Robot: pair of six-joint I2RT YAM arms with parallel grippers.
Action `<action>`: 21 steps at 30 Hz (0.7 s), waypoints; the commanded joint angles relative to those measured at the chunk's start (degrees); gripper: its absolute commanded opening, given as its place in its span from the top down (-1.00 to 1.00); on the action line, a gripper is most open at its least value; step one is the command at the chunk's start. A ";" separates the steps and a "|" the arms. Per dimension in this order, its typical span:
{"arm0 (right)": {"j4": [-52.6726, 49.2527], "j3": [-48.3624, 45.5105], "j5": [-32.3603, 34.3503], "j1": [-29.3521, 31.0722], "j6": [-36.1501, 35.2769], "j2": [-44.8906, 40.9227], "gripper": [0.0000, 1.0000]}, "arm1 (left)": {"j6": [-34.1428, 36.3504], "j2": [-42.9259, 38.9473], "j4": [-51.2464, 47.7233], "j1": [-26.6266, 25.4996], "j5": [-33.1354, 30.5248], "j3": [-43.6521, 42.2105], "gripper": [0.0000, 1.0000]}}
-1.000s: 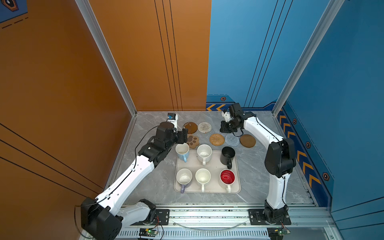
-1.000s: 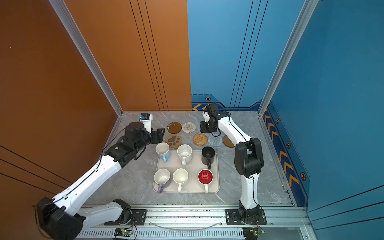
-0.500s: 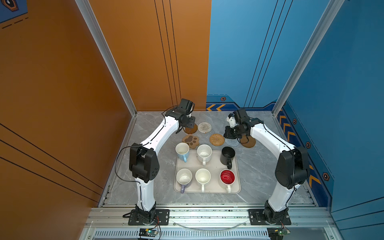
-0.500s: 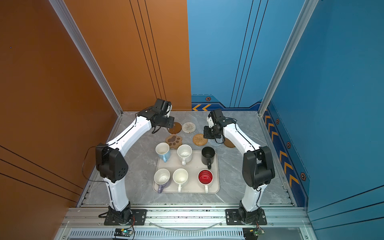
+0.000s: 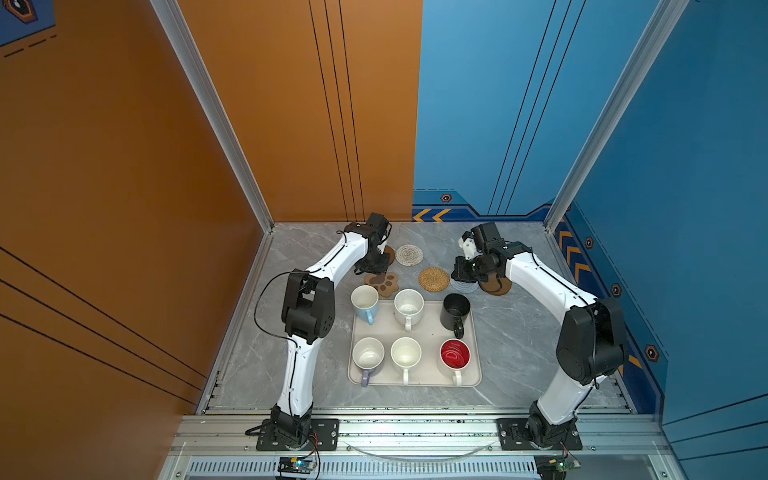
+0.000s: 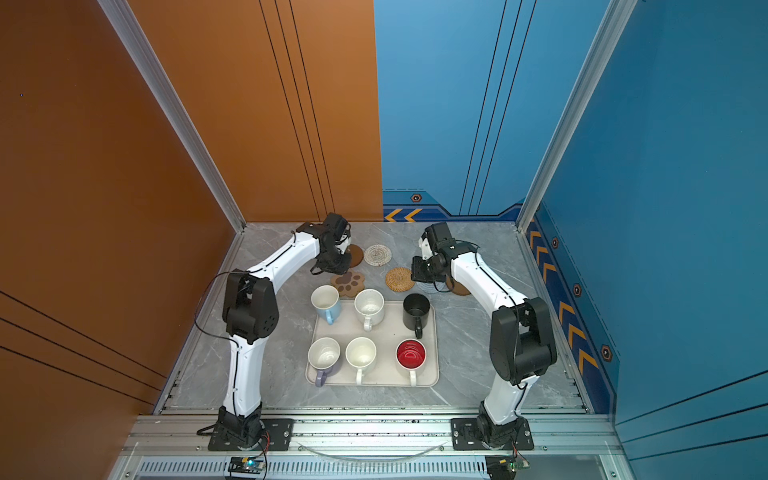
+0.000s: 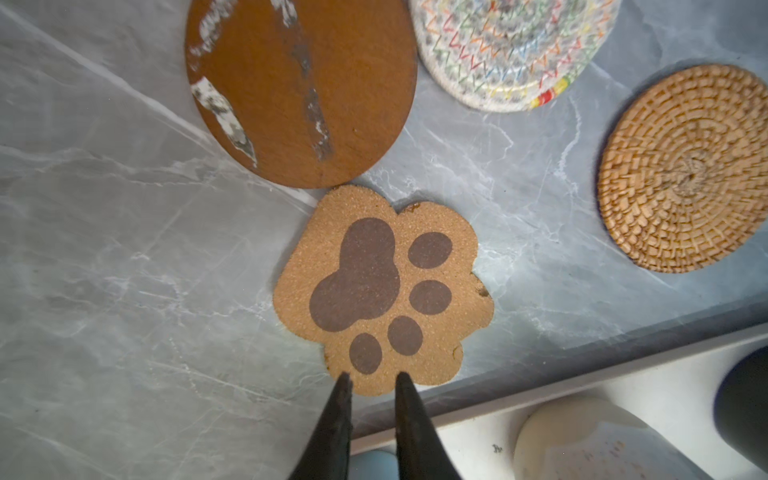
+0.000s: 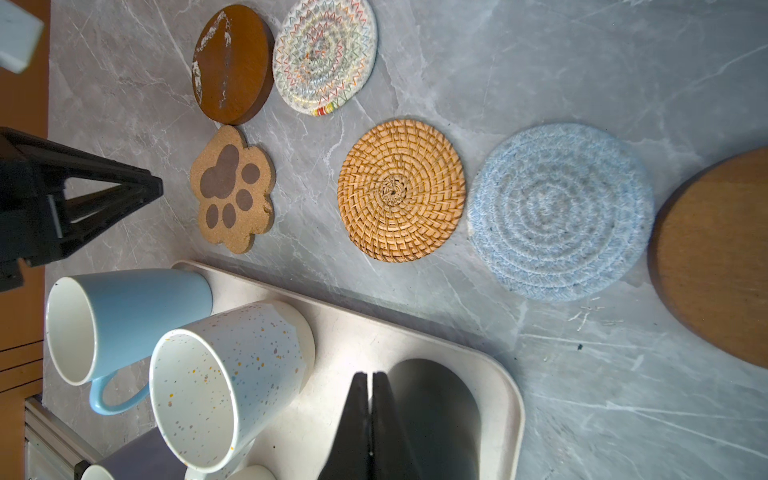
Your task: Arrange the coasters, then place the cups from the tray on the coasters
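We see a grey marble tabletop bearing a cream rectangular tray and, at the left gripper tips, a cork paw-shaped coaster.

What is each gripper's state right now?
Left gripper: barely open, holding nothing.
Right gripper: closed, holding nothing.

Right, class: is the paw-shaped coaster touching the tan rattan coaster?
Apart. The right wrist view shows a strip of bare table between the paw-shaped coaster and the tan rattan coaster.
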 commanded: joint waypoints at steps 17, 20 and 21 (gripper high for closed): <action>1.16 -1.88 -0.32 -0.75 1.19 -1.52 1.00 | -1.02 8.72 -2.34 0.14 3.36 5.81 0.83; 1.12 -1.82 -0.41 -0.84 1.19 -1.48 1.00 | -0.63 10.12 -3.97 -0.45 1.63 7.27 0.82; 1.14 -1.81 -0.52 -0.91 1.19 -1.46 1.00 | -0.39 10.68 -4.55 -0.77 1.02 7.78 0.82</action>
